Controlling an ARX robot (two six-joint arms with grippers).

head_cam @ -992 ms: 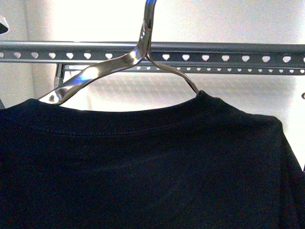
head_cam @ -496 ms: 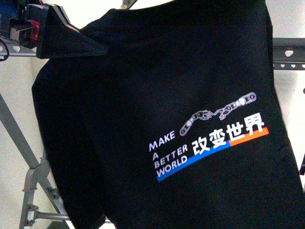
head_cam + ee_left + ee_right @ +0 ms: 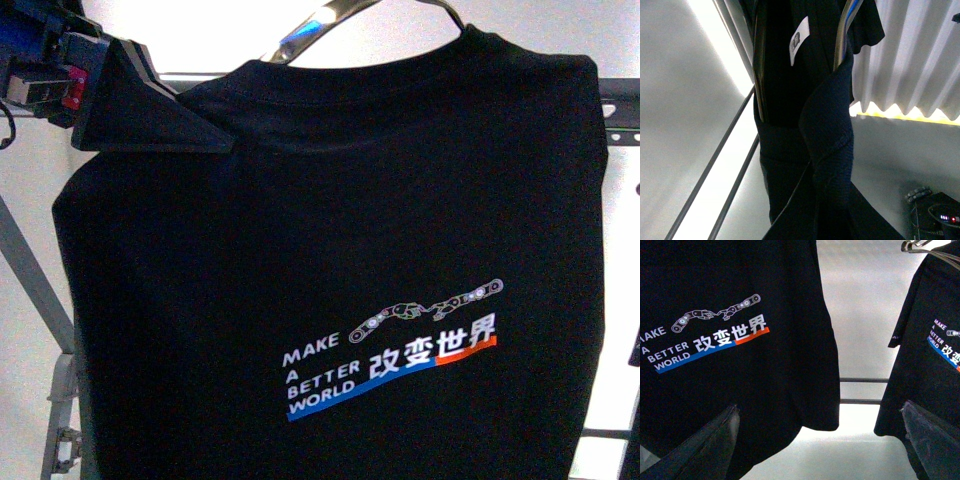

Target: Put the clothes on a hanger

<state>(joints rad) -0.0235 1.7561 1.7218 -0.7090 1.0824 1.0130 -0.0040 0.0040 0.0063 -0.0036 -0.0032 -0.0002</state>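
Front view is nearly all shirt [image 3: 330, 250]: it hangs square to me, black, with the white, blue and orange print [image 3: 390, 355] at about five o'clock from its centre. Its collar sits at twelve o'clock on a shiny coat hanger [image 3: 320, 25], whose hook is cut off by the frame edge. I see the rack [image 3: 622, 112] only in pieces: a grey rail with heart-shaped holes passes behind the shirt's shoulders and shows at two o'clock, and a slanted leg [image 3: 35, 290] shows at eight o'clock. I cannot tell from here whether the hook rests on the rail.

My left gripper [image 3: 205, 130] comes in at ten o'clock, with one black wedge-shaped finger tip against the shirt's shoulder. In the left wrist view a twisted fold of the shirt runs straight out from where the jaws meet, up toward a white label [image 3: 799, 42]. The fingers are black against black cloth, but I read the gripper as clamped on that fold.

In the right wrist view my right gripper [image 3: 820, 412] is spread wide, with its two fingers [image 3: 710, 445] far apart and nothing between them. It is near the shirt's hem. A second shirt [image 3: 930, 340] with the same print hangs beside the first, apart from it, and two thin bars [image 3: 864, 390] cross the gap behind them.
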